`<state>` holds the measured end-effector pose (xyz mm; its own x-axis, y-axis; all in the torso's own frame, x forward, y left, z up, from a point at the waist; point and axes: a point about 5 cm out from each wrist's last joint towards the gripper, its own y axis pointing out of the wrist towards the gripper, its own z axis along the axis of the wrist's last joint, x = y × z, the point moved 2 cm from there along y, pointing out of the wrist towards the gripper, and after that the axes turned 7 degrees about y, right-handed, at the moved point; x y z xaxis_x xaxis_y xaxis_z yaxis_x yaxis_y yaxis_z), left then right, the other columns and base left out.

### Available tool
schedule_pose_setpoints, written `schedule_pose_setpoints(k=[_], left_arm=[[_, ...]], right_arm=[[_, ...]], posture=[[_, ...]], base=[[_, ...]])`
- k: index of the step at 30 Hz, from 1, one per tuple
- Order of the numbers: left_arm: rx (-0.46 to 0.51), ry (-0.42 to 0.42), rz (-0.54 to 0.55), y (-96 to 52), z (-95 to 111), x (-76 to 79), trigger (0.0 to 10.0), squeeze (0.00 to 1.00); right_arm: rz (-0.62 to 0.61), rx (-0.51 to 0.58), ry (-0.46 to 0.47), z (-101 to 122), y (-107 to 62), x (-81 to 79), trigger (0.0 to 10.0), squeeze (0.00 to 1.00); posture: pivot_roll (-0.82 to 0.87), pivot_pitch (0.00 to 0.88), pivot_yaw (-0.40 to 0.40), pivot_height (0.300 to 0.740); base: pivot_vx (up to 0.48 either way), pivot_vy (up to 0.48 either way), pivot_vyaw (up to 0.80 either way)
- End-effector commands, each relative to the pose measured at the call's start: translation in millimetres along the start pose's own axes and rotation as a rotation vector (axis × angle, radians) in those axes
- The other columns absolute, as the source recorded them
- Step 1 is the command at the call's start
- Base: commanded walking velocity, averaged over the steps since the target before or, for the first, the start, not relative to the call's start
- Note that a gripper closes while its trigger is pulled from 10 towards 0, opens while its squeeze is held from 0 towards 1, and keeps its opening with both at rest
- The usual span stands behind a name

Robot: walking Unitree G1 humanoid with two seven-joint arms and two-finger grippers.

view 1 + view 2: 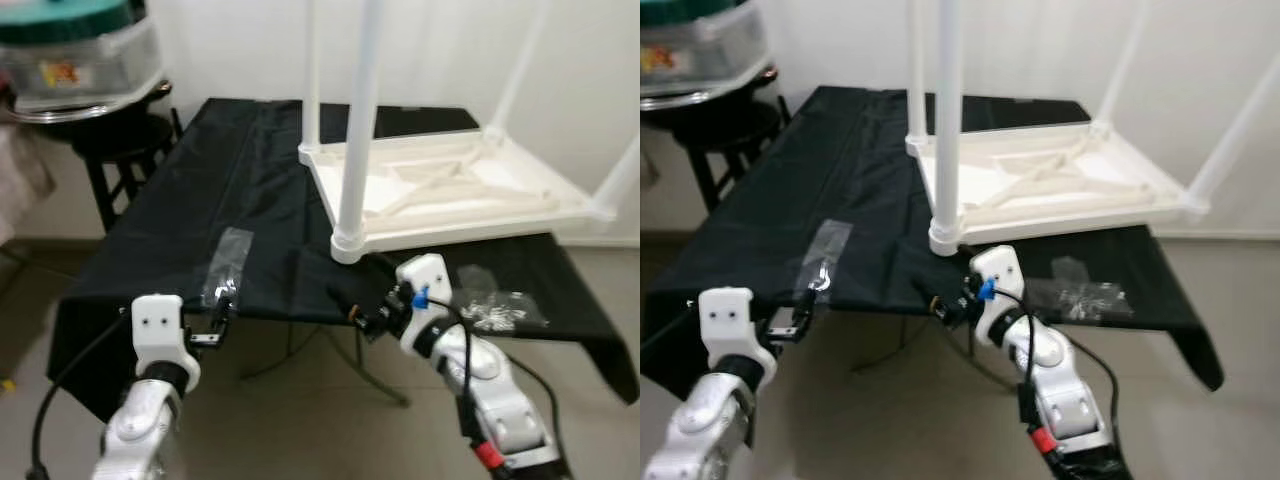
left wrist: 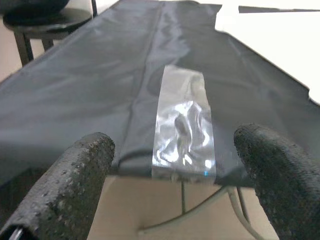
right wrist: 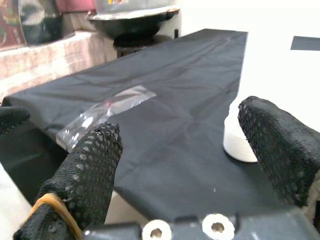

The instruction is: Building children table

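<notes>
— Both grippers sit nearest, just off the near edge of the black-covered table. How do their fingers stand?

— Left gripper has its fingers spread wide and holds nothing; a clear bag lies on the cloth straight ahead of it, reaching the near edge. Right gripper is also wide and empty, pointed at the foot of the nearest leg.

— And the children's table?

— White tabletop lies upside down toward the far right corner, its near side close to the near edge. Legs stand up from its corners: the nearest leg is seated in its socket at the near left corner, and others rise at the far and right corners, their tops out of view.

— So how far along is it?

— I'd judge well along: every corner I can see carries a leg. Whether each is fastened tight I cannot tell. A second bag with small pale parts lies by the near right edge, so some hardware may be left to fit. After that, turning it upright.

— Anything else around?

— A dark stool by the table's far left corner, carrying a container with a green lid.
</notes>
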<state>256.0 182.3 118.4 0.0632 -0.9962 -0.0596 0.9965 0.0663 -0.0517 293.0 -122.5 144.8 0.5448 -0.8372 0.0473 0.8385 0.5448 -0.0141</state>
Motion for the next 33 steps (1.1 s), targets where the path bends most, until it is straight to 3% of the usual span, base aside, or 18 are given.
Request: schedule_pose_setpoints(k=[1,9,13,17,21,27,30,33], left_arm=[[0.012,-0.016,-0.020,-1.2,3,1.6,10.0,0.00],[0.003,-0.013,-0.046,-5.1,0,-3.4,10.0,0.00],[-0.002,-0.006,-0.057,-6.5,-1,-4.3,10.0,0.00],[-0.004,-0.008,-0.055,-7.2,-1,-7.1,10.0,0.00],[-0.006,-0.011,-0.054,-7.5,-2,-7.6,10.0,0.00],[0.006,-0.029,0.000,-6.3,0,-13.5,10.0,0.00],[-0.007,-0.033,0.040,-7.0,-2,-18.6,10.0,0.00],[-0.009,-0.033,0.045,-7.4,-2,-19.0,10.0,0.00]], right_arm=[[-0.040,-0.031,0.028,-8,-7.9,2.7,10.0,0.00],[-0.023,-0.018,0.130,-12,-25.7,-4.3,10.0,0.00],[-0.093,0.004,0.178,-10,-32.0,4.9,10.0,0.00],[-0.186,0.022,0.238,-7,-37.1,19.0,10.0,0.00],[-0.195,0.024,0.214,-5,-38.1,21.5,10.0,0.00],[0.016,0.009,0.187,2,-38.1,-0.8,10.0,0.00],[0.336,-0.050,0.107,12,-53.2,-16.4,10.0,0.00],[0.400,-0.075,0.080,13,-58.3,-16.9,10.0,0.00]], posture=[[-0.04,0.050,-0.033,0.740],[-0.05,0.057,-0.030,0.740],[-0.05,0.062,-0.027,0.740],[-0.06,0.069,-0.024,0.740],[-0.06,0.069,-0.024,0.740],[-0.06,0.075,-0.026,0.740],[-0.06,0.080,-0.025,0.740],[-0.06,0.080,-0.025,0.740]], base=[[0.341,0.000,0.00],[0.343,0.000,0.00],[0.366,0.000,0.00],[0.375,0.000,-0.80],[0.375,0.000,-0.20],[0.234,0.000,0.00],[0.000,0.000,0.00],[0.000,0.000,0.00]])
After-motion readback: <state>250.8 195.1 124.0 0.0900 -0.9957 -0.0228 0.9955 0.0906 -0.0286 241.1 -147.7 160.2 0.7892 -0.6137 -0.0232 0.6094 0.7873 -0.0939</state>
